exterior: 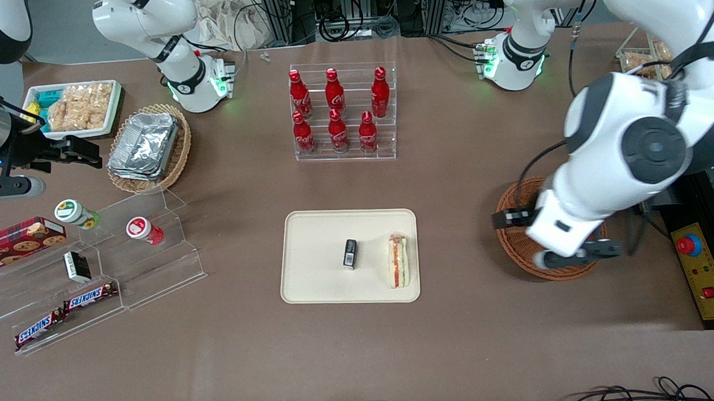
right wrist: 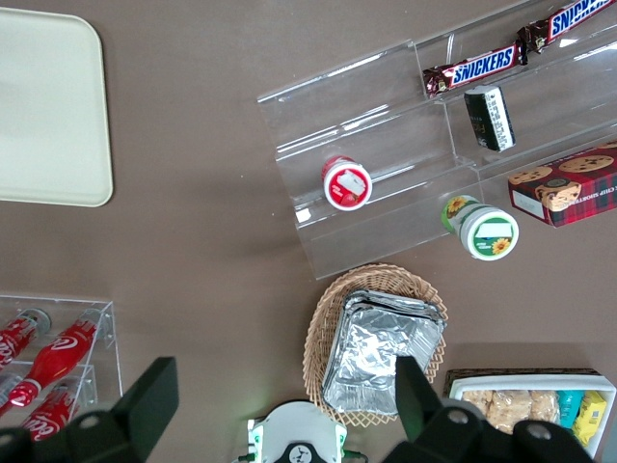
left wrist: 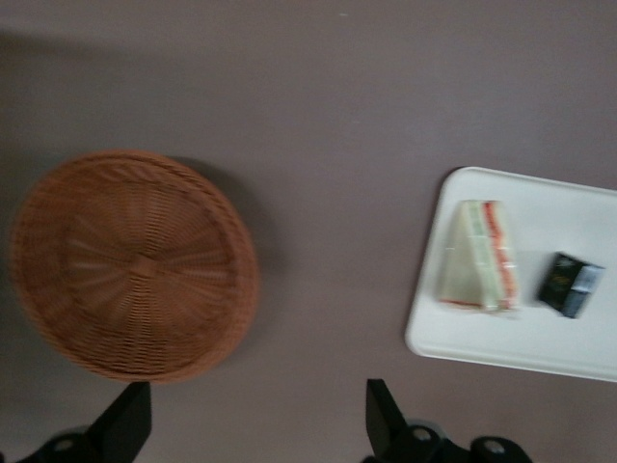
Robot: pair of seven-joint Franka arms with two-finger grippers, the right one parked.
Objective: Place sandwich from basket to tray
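The sandwich [exterior: 398, 259] lies on the cream tray [exterior: 317, 237], at the tray's end nearer the working arm. It also shows in the left wrist view [left wrist: 479, 256], on the tray [left wrist: 540, 342]. The round reddish-brown basket [exterior: 511, 242] stands beside the tray, toward the working arm's end, and its inside [left wrist: 135, 265] holds nothing. My left gripper [exterior: 551, 236] hangs above the basket, partly covering it. It is open and empty [left wrist: 255, 424], with bare table between its fingertips [left wrist: 384, 410].
A small black box [exterior: 350, 253] lies mid-tray beside the sandwich. A clear rack of red cola bottles [exterior: 342, 112] stands farther from the camera. A control box with a red button [exterior: 701, 265] sits at the working arm's end. Acrylic snack shelves [exterior: 98, 275] and a tan foil-tray basket [exterior: 147, 148] lie toward the parked arm's end.
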